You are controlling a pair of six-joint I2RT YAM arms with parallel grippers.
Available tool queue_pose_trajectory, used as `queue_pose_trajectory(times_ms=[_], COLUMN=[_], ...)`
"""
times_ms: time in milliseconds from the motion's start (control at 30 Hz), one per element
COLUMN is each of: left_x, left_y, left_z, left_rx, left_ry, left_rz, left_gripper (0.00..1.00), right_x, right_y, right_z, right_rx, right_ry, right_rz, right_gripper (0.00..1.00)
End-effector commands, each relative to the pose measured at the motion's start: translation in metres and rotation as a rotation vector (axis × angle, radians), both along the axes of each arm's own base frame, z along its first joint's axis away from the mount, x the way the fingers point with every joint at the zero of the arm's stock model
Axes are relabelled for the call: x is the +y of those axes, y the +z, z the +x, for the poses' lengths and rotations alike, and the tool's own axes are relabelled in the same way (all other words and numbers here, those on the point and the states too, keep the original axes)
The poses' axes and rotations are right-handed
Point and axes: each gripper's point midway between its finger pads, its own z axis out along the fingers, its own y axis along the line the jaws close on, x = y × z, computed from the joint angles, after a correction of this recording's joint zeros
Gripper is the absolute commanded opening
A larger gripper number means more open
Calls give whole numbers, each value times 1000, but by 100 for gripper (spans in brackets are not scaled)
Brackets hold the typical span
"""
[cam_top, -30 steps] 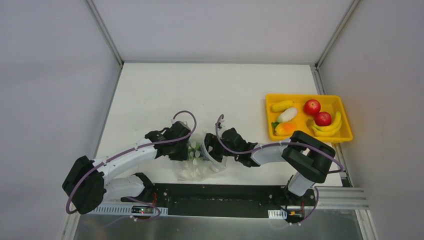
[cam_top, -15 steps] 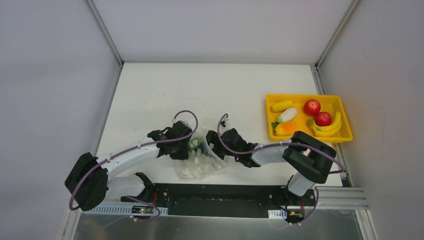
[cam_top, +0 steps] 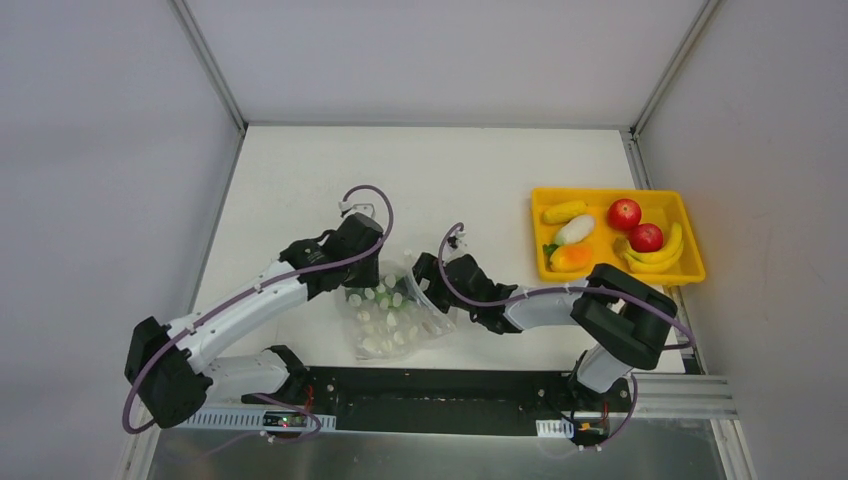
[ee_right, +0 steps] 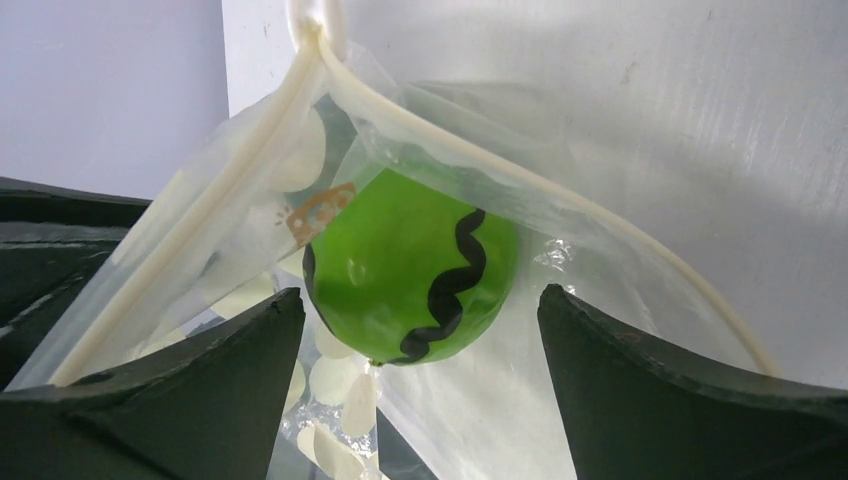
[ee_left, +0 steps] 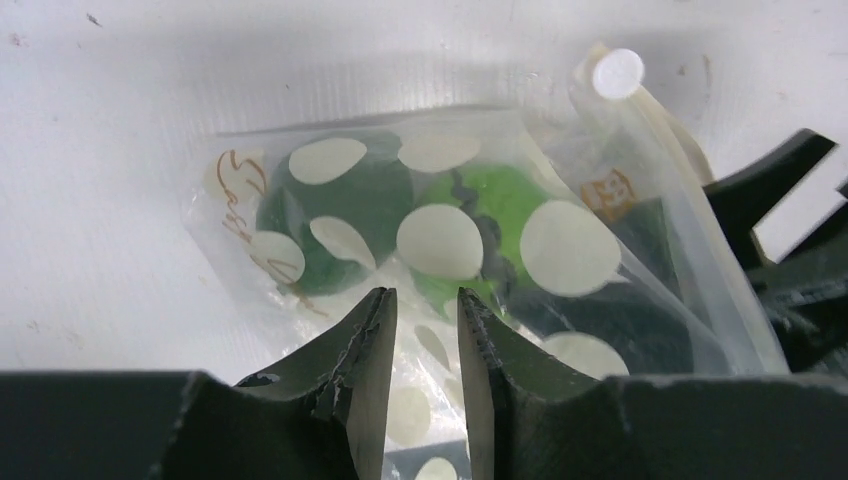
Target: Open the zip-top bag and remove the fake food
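Observation:
The zip-top bag (cam_top: 395, 318) lies on the white table between my two grippers, clear with white dots. My left gripper (cam_top: 360, 288) is above its left end, its jaws nearly together with nothing between them. A dark green piece (ee_left: 340, 210) and a light green ball with a black wavy stripe (ee_left: 490, 200) are inside. My right gripper (cam_top: 420, 290) is open at the bag's mouth (ee_right: 600, 230). Its fingers stand either side of the green ball (ee_right: 410, 265) without touching it (ee_right: 420, 295).
A yellow tray (cam_top: 610, 191) at the right holds a banana (cam_top: 660, 255), two red apples (cam_top: 624, 213), corn (cam_top: 564, 211), a white piece (cam_top: 574, 229) and an orange piece (cam_top: 570, 257). A black rail (cam_top: 440, 400) runs along the table's near edge.
My left gripper has moved back and up, and the bag has stayed in about the same place. The right gripper has barely moved.

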Motion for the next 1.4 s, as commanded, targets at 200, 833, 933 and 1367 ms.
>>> queue_pose_trajectory(times_ms=[200, 833, 933, 1367], left_x=[-6, 15, 13, 21], left_y=[-42, -60, -60, 2], left_z=[13, 17, 19, 18], left_rx=[108, 140, 145, 23], left_ry=[-23, 44, 44, 26], left_rz=[129, 249, 247, 187], left_gripper=[26, 25, 24, 39], right_x=[24, -24, -47, -194], right_y=[8, 11, 20, 97], right_z=[12, -3, -9, 9], right_rx=[-25, -18, -26, -128], right_ry=[1, -18, -23, -297], right_rz=[42, -112, -191, -534], right_gripper=[91, 68, 68, 70])
